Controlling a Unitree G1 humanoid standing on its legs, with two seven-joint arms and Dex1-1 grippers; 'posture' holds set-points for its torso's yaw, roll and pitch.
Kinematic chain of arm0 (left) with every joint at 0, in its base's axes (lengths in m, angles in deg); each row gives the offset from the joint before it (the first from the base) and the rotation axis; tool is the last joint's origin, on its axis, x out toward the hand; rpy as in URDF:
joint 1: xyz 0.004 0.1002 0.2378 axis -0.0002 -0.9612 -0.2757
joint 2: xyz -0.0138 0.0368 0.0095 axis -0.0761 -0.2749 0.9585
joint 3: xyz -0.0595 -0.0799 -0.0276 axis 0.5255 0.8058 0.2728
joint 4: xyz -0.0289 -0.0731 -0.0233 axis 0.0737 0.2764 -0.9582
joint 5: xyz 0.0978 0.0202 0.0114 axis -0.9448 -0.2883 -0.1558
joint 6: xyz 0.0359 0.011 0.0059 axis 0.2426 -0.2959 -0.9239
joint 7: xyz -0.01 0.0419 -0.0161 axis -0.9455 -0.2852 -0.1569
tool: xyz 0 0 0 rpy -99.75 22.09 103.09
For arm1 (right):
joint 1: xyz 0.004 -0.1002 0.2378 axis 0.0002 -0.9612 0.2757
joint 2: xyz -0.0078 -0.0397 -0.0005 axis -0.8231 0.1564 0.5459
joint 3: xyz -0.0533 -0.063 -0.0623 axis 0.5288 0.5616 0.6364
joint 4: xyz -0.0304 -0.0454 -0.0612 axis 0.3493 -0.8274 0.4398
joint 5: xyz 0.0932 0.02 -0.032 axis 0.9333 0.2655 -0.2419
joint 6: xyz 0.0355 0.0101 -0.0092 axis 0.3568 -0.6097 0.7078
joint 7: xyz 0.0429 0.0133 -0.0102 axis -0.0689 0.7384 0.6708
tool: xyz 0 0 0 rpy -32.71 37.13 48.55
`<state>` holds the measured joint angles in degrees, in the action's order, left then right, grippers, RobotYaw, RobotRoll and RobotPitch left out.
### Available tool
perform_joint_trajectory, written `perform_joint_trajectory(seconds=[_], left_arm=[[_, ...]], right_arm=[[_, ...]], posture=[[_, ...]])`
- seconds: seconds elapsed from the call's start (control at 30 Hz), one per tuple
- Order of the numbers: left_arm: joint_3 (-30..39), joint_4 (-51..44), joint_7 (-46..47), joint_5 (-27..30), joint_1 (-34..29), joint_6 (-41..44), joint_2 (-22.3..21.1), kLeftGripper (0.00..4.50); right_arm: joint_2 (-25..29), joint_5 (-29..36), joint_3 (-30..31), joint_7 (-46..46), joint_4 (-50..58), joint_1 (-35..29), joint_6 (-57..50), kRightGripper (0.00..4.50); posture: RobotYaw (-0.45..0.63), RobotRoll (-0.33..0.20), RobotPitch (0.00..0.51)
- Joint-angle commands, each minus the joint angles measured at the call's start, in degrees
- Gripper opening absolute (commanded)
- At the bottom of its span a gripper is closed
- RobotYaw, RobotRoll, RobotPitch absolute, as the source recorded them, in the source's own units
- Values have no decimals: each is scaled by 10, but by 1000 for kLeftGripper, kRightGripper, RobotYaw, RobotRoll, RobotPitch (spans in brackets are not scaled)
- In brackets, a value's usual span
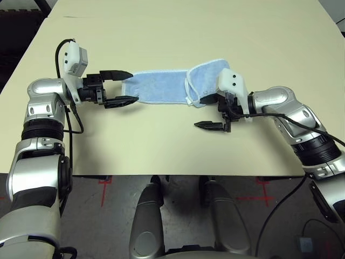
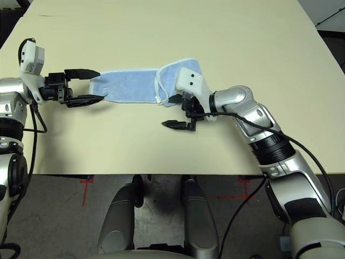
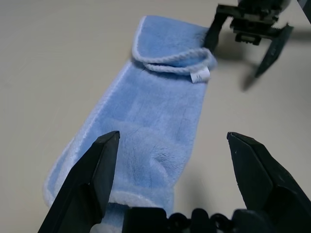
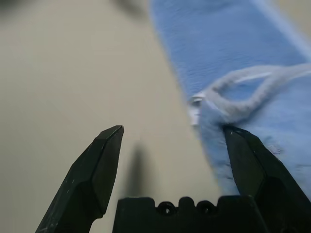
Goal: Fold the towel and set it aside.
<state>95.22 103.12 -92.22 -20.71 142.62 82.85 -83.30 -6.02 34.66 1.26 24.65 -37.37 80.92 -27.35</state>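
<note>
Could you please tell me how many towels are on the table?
1: the light blue towel, lying between the two end effectors, its end on the robot's right folded over.

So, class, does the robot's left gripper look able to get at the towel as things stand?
Probably yes: the left gripper stands open at the near end of the towel, with nothing between them; the right gripper is at the opposite end.

Even, fairly bright light, soft shadows on tabletop, right wrist view blurred
</note>
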Motion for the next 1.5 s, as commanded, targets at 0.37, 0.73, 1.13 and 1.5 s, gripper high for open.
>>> perform_joint_trajectory(seconds=[0.37,0.73,1.13,1.5], left_arm=[[-7,-25,0,-3,-15,10,-1,4500],[-6,-53,7,2,-24,26,3,4500],[-4,-87,14,7,-40,48,-4,4500],[-6,-91,18,6,-38,54,-3,4500]], right_arm=[[60,62,-147,95,-97,-43,149,3481],[-12,-23,-93,126,-341,92,336,67],[-107,-81,-81,113,-539,162,424,67],[-109,-91,-89,108,-550,151,411,67]], posture=[[-62,0,271],[-35,0,276],[1,0,281],[-14,0,276]])
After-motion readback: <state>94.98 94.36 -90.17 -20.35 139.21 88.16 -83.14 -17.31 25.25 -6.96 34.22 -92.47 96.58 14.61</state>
